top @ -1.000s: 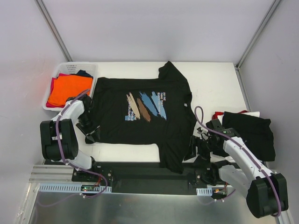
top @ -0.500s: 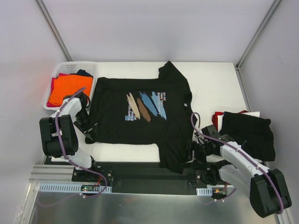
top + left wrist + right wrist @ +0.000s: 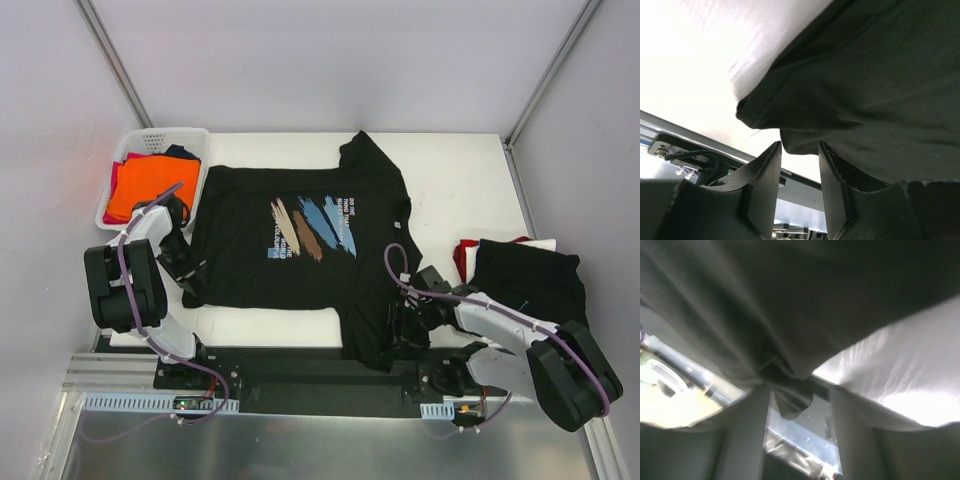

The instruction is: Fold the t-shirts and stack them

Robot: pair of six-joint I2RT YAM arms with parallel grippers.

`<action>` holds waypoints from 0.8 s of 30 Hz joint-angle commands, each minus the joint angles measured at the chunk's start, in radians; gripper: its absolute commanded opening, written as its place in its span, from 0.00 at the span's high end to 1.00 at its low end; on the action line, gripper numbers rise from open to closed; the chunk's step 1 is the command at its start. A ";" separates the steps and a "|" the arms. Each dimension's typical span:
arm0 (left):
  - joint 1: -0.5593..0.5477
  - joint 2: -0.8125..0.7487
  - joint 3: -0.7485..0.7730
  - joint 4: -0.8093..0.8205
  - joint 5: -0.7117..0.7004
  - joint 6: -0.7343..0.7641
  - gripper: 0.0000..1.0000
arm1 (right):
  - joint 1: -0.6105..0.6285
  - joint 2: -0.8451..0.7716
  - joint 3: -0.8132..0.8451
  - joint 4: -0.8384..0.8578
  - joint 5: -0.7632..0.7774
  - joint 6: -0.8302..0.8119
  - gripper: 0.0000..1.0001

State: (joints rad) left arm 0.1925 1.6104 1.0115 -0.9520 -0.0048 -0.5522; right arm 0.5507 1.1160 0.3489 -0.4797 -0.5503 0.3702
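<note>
A black t-shirt [image 3: 300, 240] with blue, tan and brown brush strokes lies spread flat on the white table [image 3: 450, 170]. My left gripper [image 3: 186, 272] is at its near left corner. In the left wrist view the gripper [image 3: 800, 146] is open, and the shirt's folded hem [image 3: 805, 142] bulges between the fingertips. My right gripper [image 3: 404, 328] is at the shirt's near right part, which hangs over the table's front edge. In the right wrist view it [image 3: 797, 392] is open, with a flap of black cloth [image 3: 790, 400] hanging between the fingers.
A white lattice basket [image 3: 150, 137] at the far left holds orange [image 3: 150, 190], red and navy shirts. A pile of folded black, white and red shirts [image 3: 530, 280] lies at the right edge. The black base rail [image 3: 300, 375] runs along the near edge.
My right gripper has moved left, onto the shirt's overhanging near right part, and its jaws have narrowed. The left gripper has shifted slightly along the shirt's left edge.
</note>
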 commanded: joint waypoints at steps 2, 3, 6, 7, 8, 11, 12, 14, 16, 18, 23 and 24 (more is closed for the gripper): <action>0.030 0.009 0.010 0.013 -0.008 0.031 0.64 | 0.046 0.012 -0.030 0.122 0.052 0.021 0.82; 0.030 0.009 0.009 0.013 -0.008 0.031 0.64 | 0.052 0.007 -0.033 0.116 0.055 0.030 0.89; 0.033 0.009 0.006 0.016 -0.009 0.032 0.64 | 0.064 -0.014 -0.037 0.107 0.064 0.044 0.95; 0.035 0.009 0.004 0.019 -0.009 0.034 0.64 | 0.068 -0.019 -0.037 0.102 0.072 0.049 0.95; 0.033 0.011 0.002 0.021 -0.009 0.037 0.64 | 0.069 -0.024 -0.036 0.096 0.075 0.052 0.94; 0.035 0.022 0.001 0.024 -0.008 0.040 0.64 | 0.078 -0.041 -0.033 0.078 0.085 0.061 0.87; 0.036 0.025 -0.001 0.027 -0.006 0.041 0.64 | 0.081 -0.047 -0.034 0.067 0.087 0.067 0.85; 0.036 0.032 0.001 0.027 -0.004 0.041 0.64 | 0.087 -0.073 -0.033 0.053 0.096 0.082 0.78; 0.036 0.039 -0.001 0.032 -0.003 0.041 0.64 | 0.098 -0.111 -0.034 0.030 0.102 0.093 0.75; 0.036 0.039 -0.002 0.035 -0.001 0.041 0.64 | 0.104 -0.140 -0.037 0.003 0.107 0.114 0.75; 0.038 0.048 -0.007 0.041 0.002 0.040 0.64 | 0.121 -0.234 -0.053 -0.051 0.118 0.160 0.75; 0.036 0.049 -0.007 0.044 0.002 0.040 0.64 | 0.124 -0.249 -0.054 -0.068 0.118 0.173 0.75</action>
State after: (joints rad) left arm 0.2180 1.6508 1.0092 -0.9215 -0.0048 -0.5297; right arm 0.6601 0.9283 0.3119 -0.4667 -0.4519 0.4835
